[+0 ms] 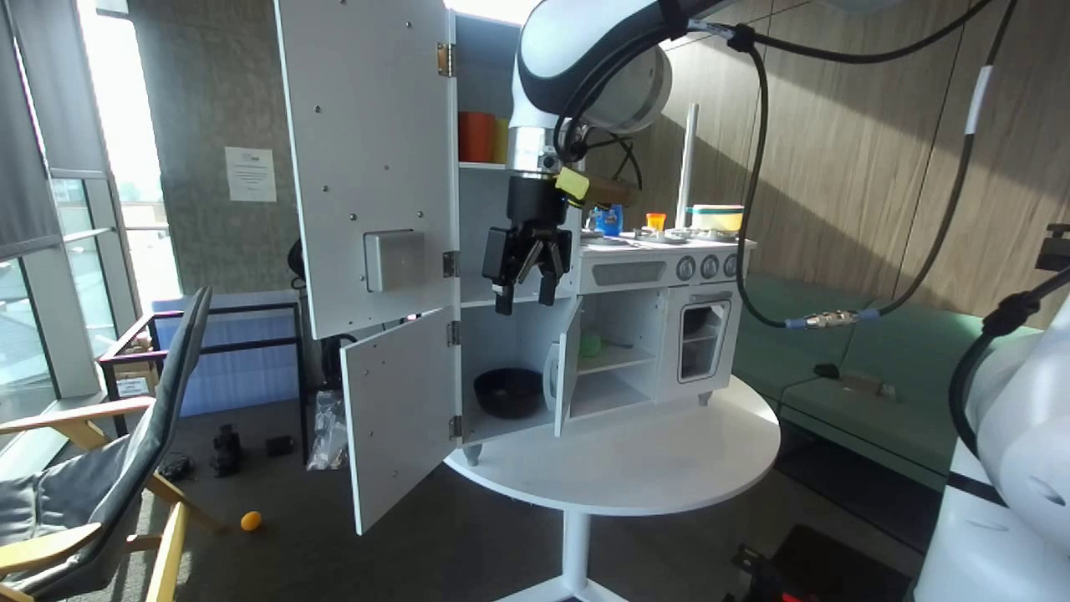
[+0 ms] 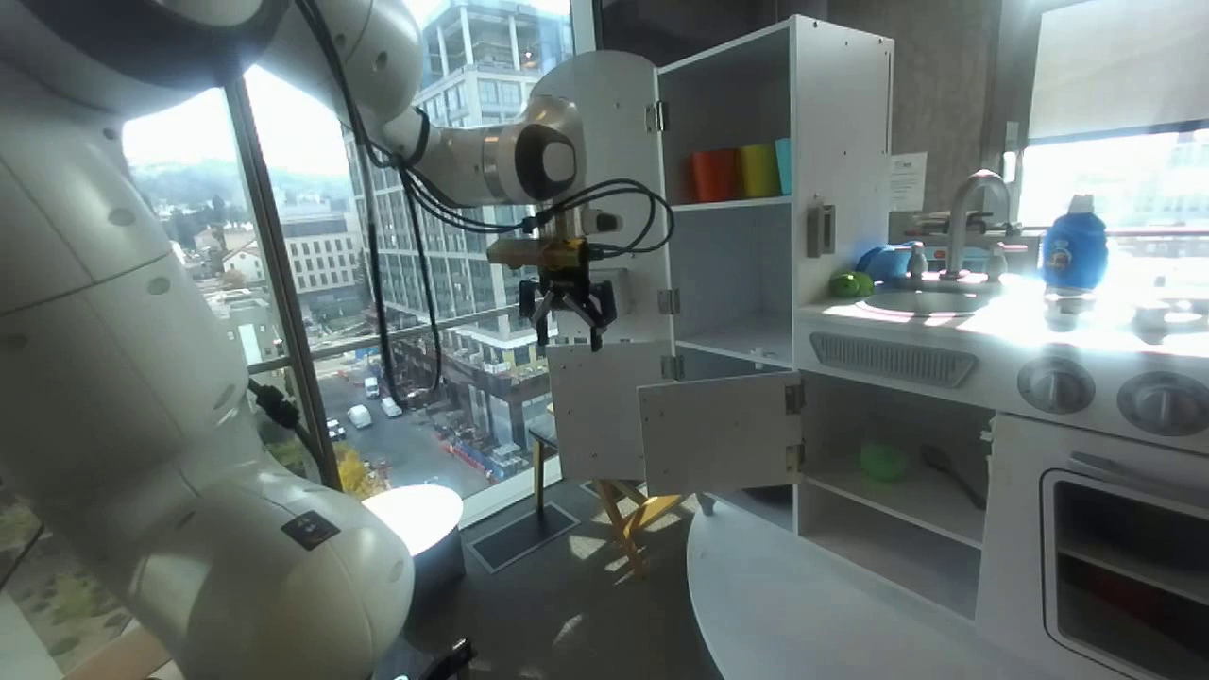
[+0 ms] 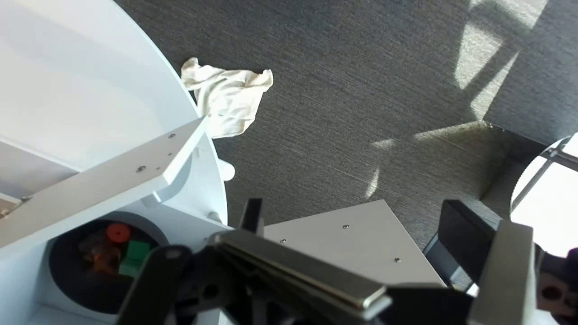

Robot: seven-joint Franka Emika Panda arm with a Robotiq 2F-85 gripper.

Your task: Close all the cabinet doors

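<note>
Near three open cabinet doors (image 1: 401, 418), the pincer (image 1: 526, 299) hangs spread, pointing downward.

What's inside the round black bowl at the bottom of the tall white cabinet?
The wrist view shows a round red piece, a green block and a blurred brownish shape in the bowl. The black gripper hides its lower right edge; anything there or beneath those pieces is unseen.

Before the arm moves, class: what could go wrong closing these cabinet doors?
The lower door may strike the under-sink door, which stands swung out toward the lower compartment. The fingers, spread apart, could snag a door edge. The upper door might hit the arm, which hangs in front of the cabinet.
</note>
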